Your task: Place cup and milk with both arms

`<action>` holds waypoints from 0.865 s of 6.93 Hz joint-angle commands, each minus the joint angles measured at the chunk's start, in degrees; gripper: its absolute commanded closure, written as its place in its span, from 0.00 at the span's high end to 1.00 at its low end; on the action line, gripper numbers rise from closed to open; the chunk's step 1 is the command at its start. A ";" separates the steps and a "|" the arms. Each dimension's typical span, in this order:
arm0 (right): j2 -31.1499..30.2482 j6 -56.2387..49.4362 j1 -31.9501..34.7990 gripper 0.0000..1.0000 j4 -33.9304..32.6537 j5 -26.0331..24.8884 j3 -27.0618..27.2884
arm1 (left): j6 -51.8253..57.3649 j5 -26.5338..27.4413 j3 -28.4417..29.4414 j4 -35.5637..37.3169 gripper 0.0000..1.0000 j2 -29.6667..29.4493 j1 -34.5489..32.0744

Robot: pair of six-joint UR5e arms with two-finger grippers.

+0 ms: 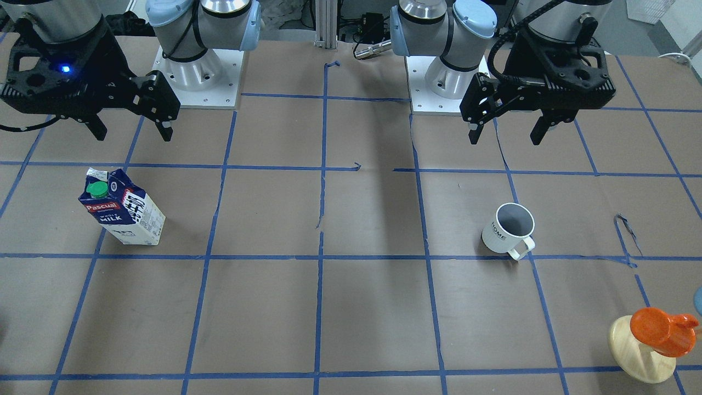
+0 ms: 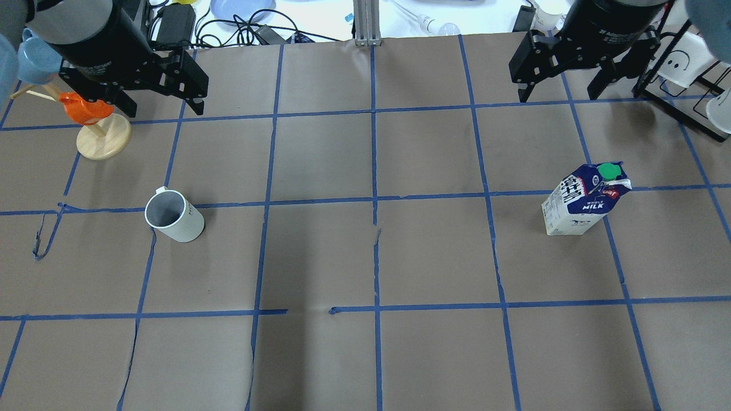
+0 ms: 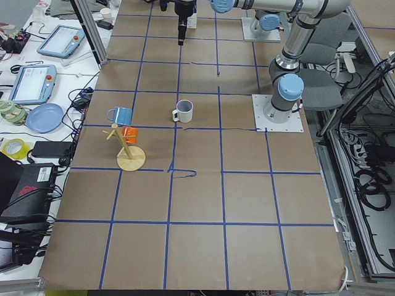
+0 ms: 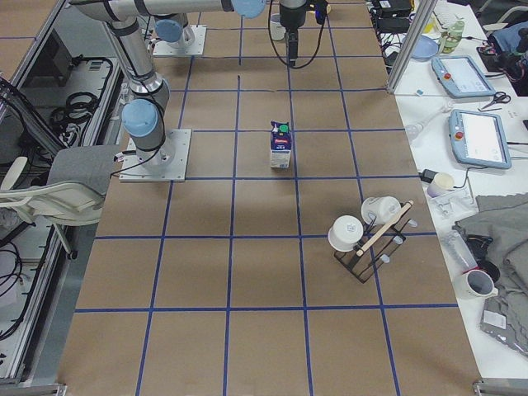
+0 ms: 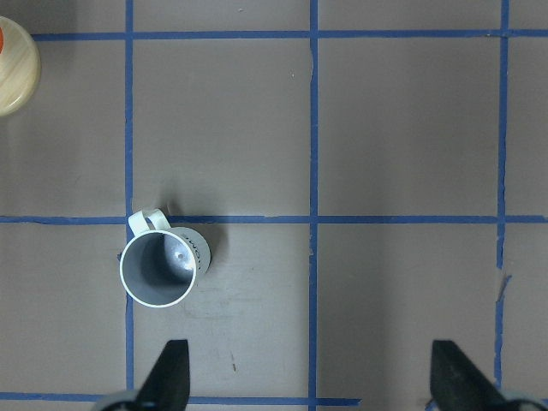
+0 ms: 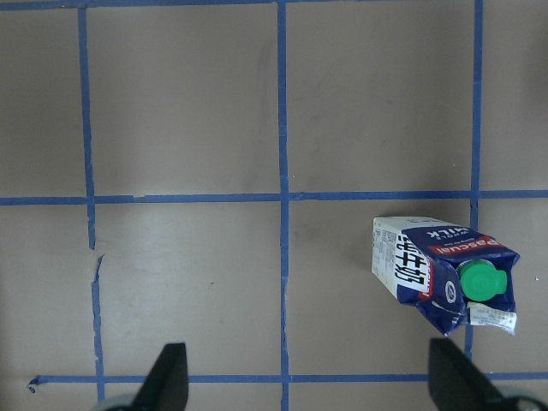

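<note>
Two upright containers, empty cup and capped milk, stand well apart; both jaws gape.

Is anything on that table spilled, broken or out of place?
Nothing is spilled: the cup and milk stand upright. One strip of blue tape is loose and curled, left of the cup in the overhead view.

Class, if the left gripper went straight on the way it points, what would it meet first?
Probably the bare table: the left gripper points straight down, and the cup stands off to one side, though depth is unclear.
</note>
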 commanded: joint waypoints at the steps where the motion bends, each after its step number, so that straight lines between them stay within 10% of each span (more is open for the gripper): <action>1: 0.81 0.20 0.45 1.00 -0.19 -0.25 -0.68 | 0.01 -0.25 0.29 0.14 1.00 -0.38 0.11; 6: 0.81 0.20 0.54 1.00 -1.06 -0.16 -0.77 | -0.07 0.19 -0.66 -0.56 1.00 0.75 -0.33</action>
